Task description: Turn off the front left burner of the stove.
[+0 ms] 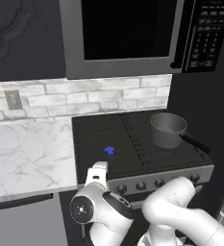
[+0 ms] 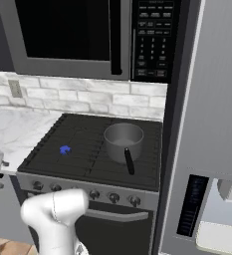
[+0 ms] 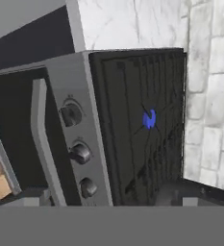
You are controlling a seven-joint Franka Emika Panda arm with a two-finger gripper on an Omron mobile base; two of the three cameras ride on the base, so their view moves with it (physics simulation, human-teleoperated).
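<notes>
Right now the robot's white hand (image 1: 97,174) hovers just off the front left corner of the stove (image 2: 87,187), a little above the row of knobs. Whether its fingers are open or closed cannot be told; the fingertips are not clear in any picture.

Ahead of the hand and slightly beyond the stove's front edge, the front left burner (image 1: 109,151) shows a small blue flame at the middle of its black grate. Farther off to the hand's right, a grey saucepan (image 1: 167,129) sits on another grate section. A marble surface (image 1: 27,153) lies to the hand's left.

From the hand's own camera, three dark round knobs run along the steel front; the end knob (image 3: 71,115) nearest the stove's left corner probably controls this burner. It looks small, rigid and smooth, so likely slippery. Best pinched squarely across its sides, then twisted firmly.
</notes>
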